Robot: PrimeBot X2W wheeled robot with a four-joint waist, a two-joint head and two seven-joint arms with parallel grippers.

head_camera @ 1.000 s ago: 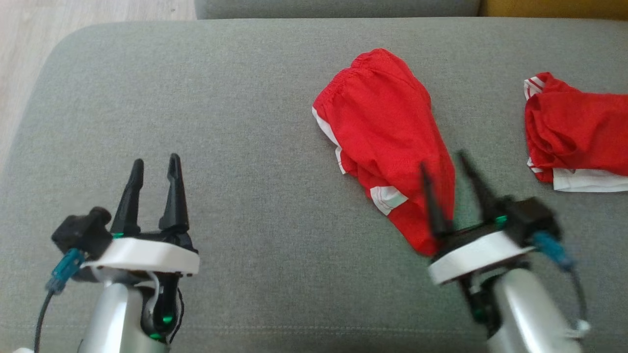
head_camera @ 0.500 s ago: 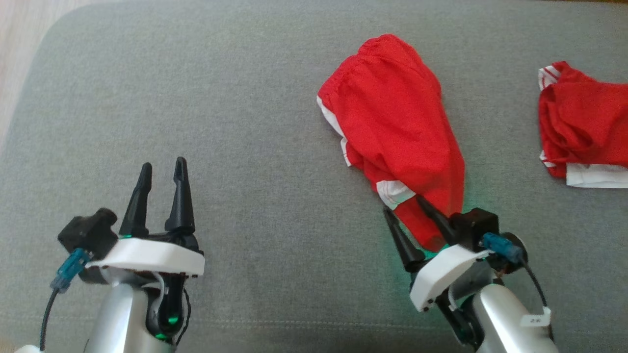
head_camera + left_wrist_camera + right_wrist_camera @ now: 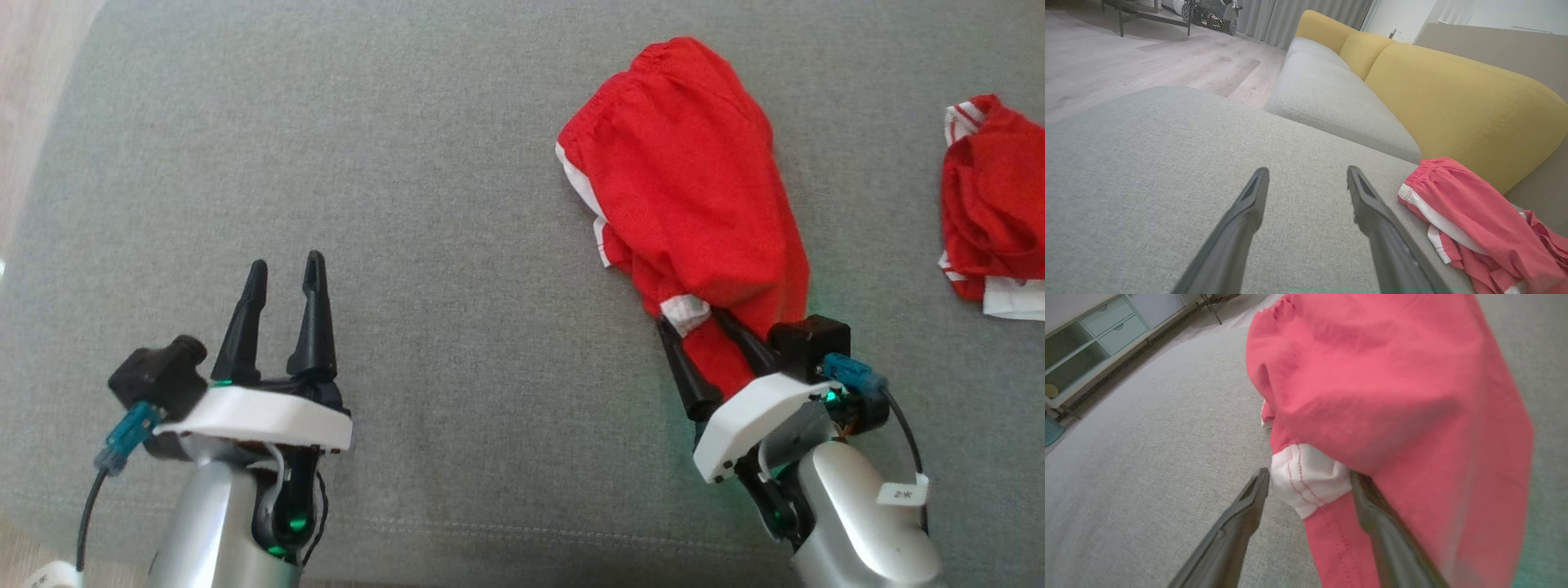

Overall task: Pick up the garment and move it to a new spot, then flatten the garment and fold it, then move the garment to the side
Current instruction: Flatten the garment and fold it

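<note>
A wide grey sofa seat (image 3: 457,204) takes up nearly all of the head view. In the left wrist view, a yellow backrest (image 3: 1453,102) stands behind it, and a pale wooden floor (image 3: 1106,69) lies beyond its rounded corner. The right wrist view shows a light cabinet with drawers (image 3: 1094,330) farther off, at the edge of the room.

The garment (image 3: 694,180), a pair of red shorts with white trim, lies on the seat to the right of its middle. It is bunched into a long shape, with the gathered waistband at the far end and the narrow end pointing toward the robot. A second red garment (image 3: 988,212) lies well apart from it, at the right edge of the head view.

The right gripper (image 3: 691,320) is at the near end of the shorts. Its jaws are spread, and a white hem patch (image 3: 1308,477) sits between the two fingertips. The red cloth drapes over one finger (image 3: 1372,506), but the jaws do not pinch it.

The left gripper (image 3: 286,265) is over bare grey fabric, well to the left of the shorts. Its jaws are spread too, with nothing between them.
</note>
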